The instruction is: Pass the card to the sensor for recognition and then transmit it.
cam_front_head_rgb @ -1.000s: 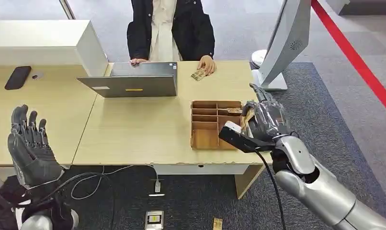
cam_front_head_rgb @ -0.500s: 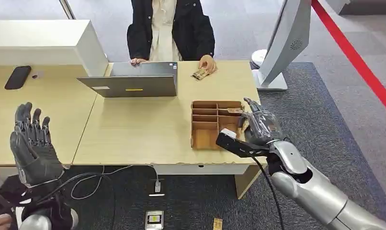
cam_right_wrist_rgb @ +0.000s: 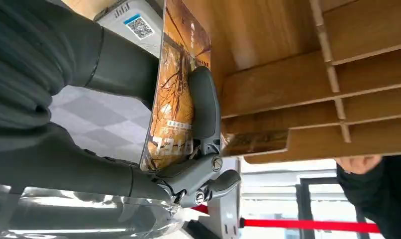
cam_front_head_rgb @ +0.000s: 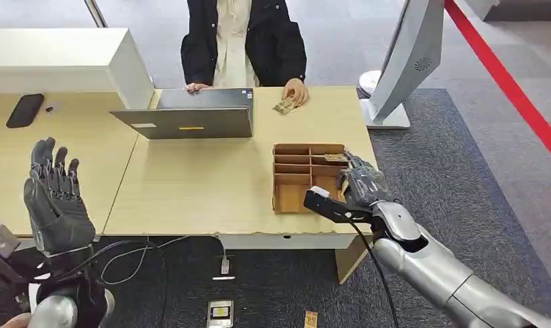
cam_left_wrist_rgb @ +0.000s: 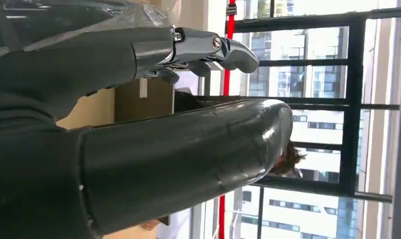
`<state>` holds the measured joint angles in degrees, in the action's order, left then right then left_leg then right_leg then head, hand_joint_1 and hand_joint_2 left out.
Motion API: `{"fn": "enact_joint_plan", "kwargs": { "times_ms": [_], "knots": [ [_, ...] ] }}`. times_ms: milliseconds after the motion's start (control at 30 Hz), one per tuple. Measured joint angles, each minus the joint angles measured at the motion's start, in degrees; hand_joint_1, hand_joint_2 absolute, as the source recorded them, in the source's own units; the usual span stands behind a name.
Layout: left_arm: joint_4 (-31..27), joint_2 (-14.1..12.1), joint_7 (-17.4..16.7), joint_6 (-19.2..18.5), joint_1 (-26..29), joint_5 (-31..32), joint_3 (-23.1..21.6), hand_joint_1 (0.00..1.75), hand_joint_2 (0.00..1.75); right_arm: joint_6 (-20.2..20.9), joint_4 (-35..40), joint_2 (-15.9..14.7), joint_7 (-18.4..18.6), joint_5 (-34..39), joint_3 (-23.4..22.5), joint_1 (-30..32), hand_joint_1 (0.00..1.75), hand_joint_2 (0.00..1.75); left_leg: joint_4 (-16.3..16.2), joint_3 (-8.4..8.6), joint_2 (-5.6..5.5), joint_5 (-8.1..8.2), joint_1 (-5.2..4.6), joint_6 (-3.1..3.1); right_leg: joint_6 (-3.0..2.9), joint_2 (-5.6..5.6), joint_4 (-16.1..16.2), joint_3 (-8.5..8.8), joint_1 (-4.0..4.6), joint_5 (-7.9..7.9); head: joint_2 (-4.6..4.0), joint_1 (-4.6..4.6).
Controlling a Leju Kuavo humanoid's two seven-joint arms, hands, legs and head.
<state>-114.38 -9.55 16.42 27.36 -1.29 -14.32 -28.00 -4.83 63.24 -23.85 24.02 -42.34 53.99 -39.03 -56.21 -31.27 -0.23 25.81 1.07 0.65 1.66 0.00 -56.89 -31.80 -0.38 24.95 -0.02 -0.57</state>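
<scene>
Card: card (cam_right_wrist_rgb: 176, 107), printed in orange and brown, is pinched in the right hand (cam_front_head_rgb: 360, 186) between thumb and fingers, held beside the right end of the wooden tray (cam_front_head_rgb: 291, 198) near the surface edge
Right hand: holding the card; a thin clear film covers the hand's back
Left hand: left hand (cam_front_head_rgb: 54, 198) is raised, fingers spread wide, holding nothing, well apart from everything on the surface (cam_front_head_rgb: 191, 184)
Risk, grip: the pinch covers only part of the card, so I judge it could twist or slip out if the arm swings fast toward the sensor
Risk, collision: the card sits just beside the tray's thin dividers; catching one could knock the card loose or shift the tray
Risk, reading: a tilted card may not be recognised
Risk, handover: the person (cam_front_head_rgb: 244, 41) sits across the surface, behind the laptop (cam_front_head_rgb: 191, 116), a long reach away
Writing: pale characters on the card, too blurred to read; a QR code label on the white device (cam_right_wrist_rgb: 134, 22) behind it
</scene>
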Motion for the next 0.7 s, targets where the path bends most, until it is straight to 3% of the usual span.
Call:
{"fn": "enact_joint_plan", "kwargs": {
  "times_ms": [433, 700],
  "knots": [
    [0.11, 0.02, -0.70, 0.26, 0.41, 0.64, -0.02, 0.00, 0.00, -2.27, -6.93, 0.37, 1.82, 0.66, -0.79, -0.65, 1.75, 1.75, 0.00, 0.02, 0.01, 0.00, 0.00, 0.00, 0.00, 0.00, 0.00, -0.02, 0.00, 0.00, 0.00, 0.00],
    [0.39, 0.31, -1.03, -0.20, 0.51, 1.51, -0.04, 0.00, 0.00, -4.33, -3.10, -2.25, 5.16, 0.72, -3.89, -0.51, 1.75, 1.75, -0.01, 0.03, 0.06, 0.00, -0.01, 0.00, 0.00, 0.03, 0.00, -0.03, -0.01, 0.00, 0.00, 0.00]
  ]
}}
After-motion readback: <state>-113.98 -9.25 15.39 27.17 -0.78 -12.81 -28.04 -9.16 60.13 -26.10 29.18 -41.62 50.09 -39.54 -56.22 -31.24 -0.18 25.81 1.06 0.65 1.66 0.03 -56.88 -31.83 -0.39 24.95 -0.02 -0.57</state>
